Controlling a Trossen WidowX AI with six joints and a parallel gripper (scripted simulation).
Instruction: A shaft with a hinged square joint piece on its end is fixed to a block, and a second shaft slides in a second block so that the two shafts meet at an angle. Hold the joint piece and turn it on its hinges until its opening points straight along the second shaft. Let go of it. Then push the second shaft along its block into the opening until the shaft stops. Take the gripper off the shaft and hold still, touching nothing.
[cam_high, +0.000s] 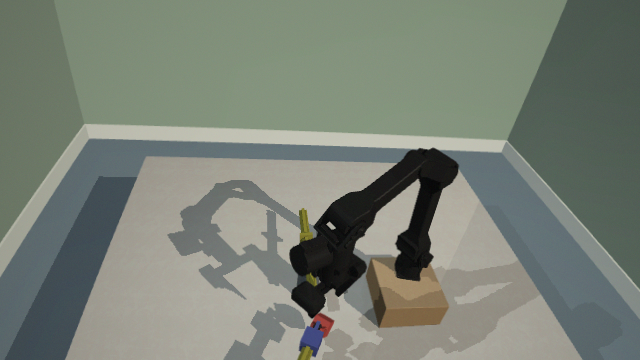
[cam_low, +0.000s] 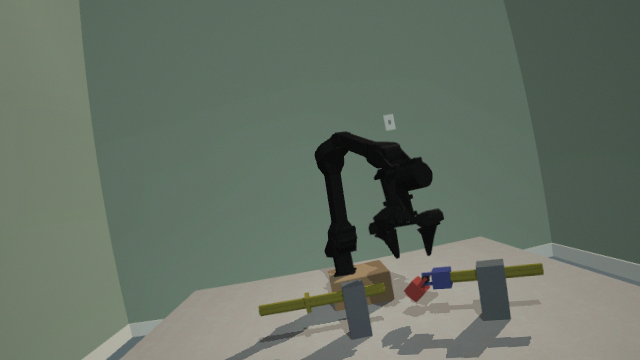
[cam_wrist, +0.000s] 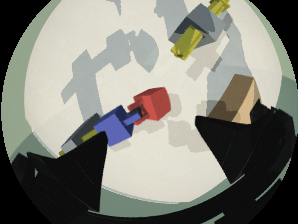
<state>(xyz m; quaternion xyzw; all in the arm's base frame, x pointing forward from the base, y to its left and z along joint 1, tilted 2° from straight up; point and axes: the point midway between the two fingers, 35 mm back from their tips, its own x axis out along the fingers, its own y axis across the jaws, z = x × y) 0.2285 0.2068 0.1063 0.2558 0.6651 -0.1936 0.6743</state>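
The red joint piece (cam_high: 327, 328) (cam_low: 415, 290) (cam_wrist: 159, 103) hangs on its hinges from the blue part (cam_high: 311, 341) (cam_low: 442, 278) (cam_wrist: 114, 128) at the first yellow shaft's (cam_low: 525, 270) end. It is bent off that shaft's line, slanting down in the exterior view. A grey block (cam_low: 493, 292) bears this shaft. The second yellow shaft (cam_high: 303, 220) (cam_low: 284, 306) (cam_wrist: 187, 44) passes through another grey block (cam_low: 358, 312) (cam_wrist: 206, 24), its near end apart from the red piece. My gripper (cam_low: 413, 256) (cam_wrist: 151, 128) is open and empty above the red piece, touching nothing; the top view hides its fingertips.
The tan base box (cam_high: 412, 290) (cam_low: 362, 270) (cam_wrist: 239, 100) carries the arm and stands near the second shaft's block. The second shaft has a raised yellow collar (cam_low: 307, 302) on its far part. The arm's shadows fall across the pale table top (cam_high: 150, 200).
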